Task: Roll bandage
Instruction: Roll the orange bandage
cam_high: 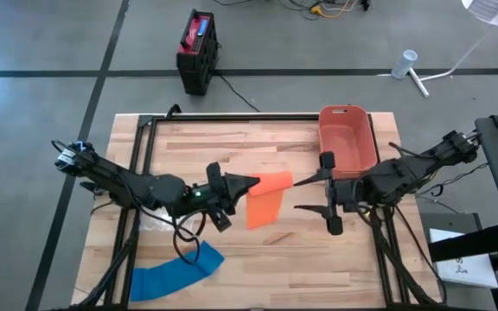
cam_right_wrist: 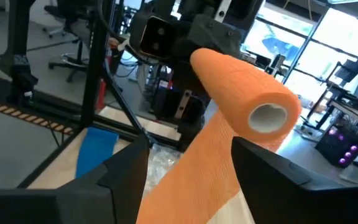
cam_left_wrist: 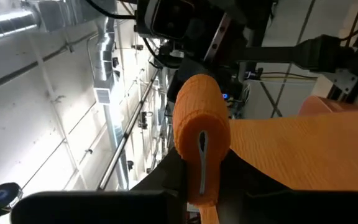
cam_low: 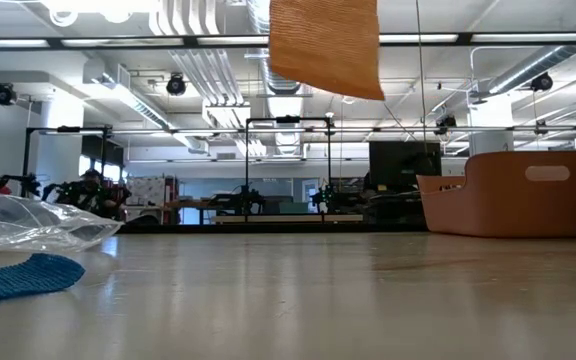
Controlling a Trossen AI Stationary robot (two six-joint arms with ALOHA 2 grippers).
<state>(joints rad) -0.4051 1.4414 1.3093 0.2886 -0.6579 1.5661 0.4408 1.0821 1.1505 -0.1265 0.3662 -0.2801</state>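
— Above the middle of the table (cam_high: 318, 250), is that the orange bandage (cam_high: 267, 200)?

— Yes. Its rolled end sits at the tip of the left gripper (cam_high: 247, 183), whose fingers are clamped together on it, and the loose tail hangs down from the roll. From table height the hanging strip (cam_low: 325, 45) is well clear of the wood.

— And the right gripper (cam_high: 308, 193)?

— Just right of the roll, with its fingers spread apart on either side of the roll's open end (cam_right_wrist: 271, 118), not pressing on it as far as I can see.

— What lies around them?

— A salmon-coloured bin (cam_high: 347, 136) stands on the far right of the table, behind the right arm. A blue bandage (cam_high: 176, 272) lies flat near the left front edge, with a crumpled clear plastic wrapper (cam_low: 33, 226) just beyond it. On the floor past the far edge there is a black and red box (cam_high: 197, 51).
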